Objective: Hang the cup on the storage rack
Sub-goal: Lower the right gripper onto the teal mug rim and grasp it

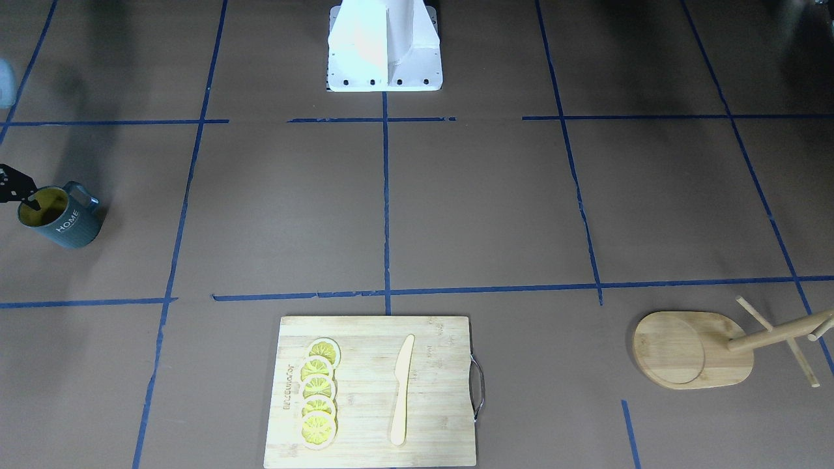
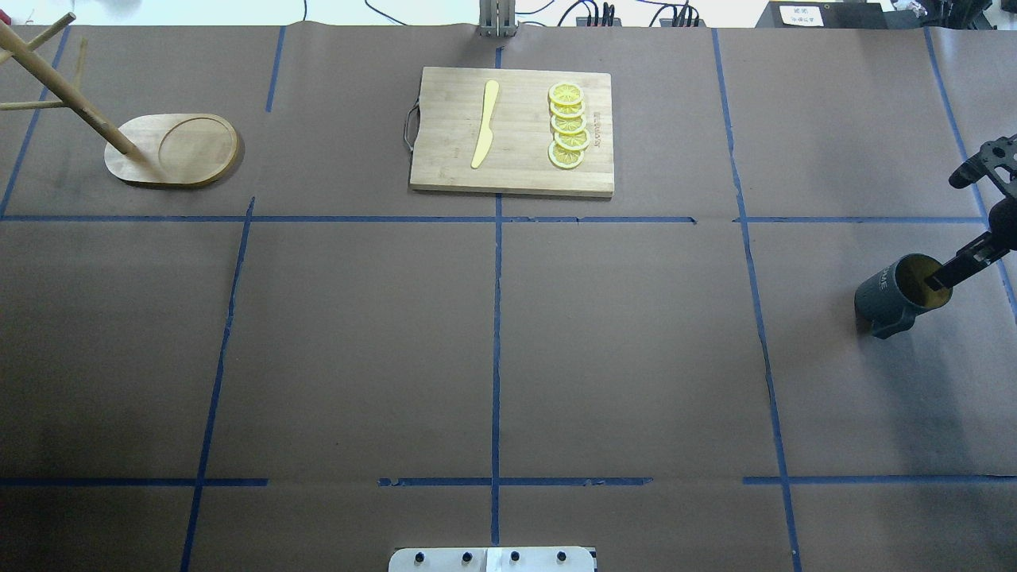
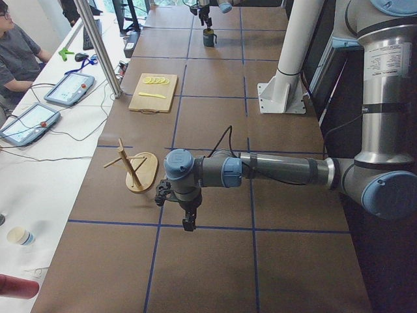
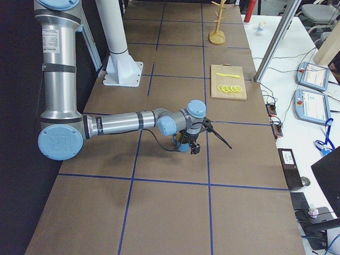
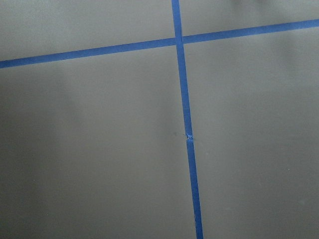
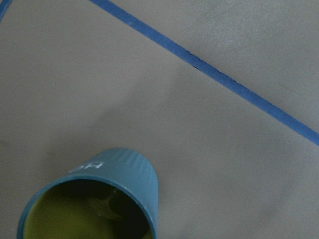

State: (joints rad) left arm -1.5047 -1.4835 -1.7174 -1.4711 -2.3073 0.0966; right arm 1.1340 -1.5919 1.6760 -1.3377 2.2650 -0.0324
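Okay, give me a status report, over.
Right gripper at the cup, one finger inside, grip unclear. Left gripper high over the table, state unclear. Cup upright, rack at the opposite end. Cutting board sits between them.

On the counter (image 2: 493,349), the storage rack (image 2: 171,149) stood at the far left corner, its post rising from the left end of its base. The cutting board (image 2: 512,179) lay at the far middle, carrying a knife (image 2: 485,124) to the left of a row of lemon slices (image 2: 569,125). The cup (image 2: 902,295) sat at the right edge, nearer the robot and well apart from the board. The right gripper (image 2: 945,274) had one of its fingers (image 2: 960,267) inside the cup
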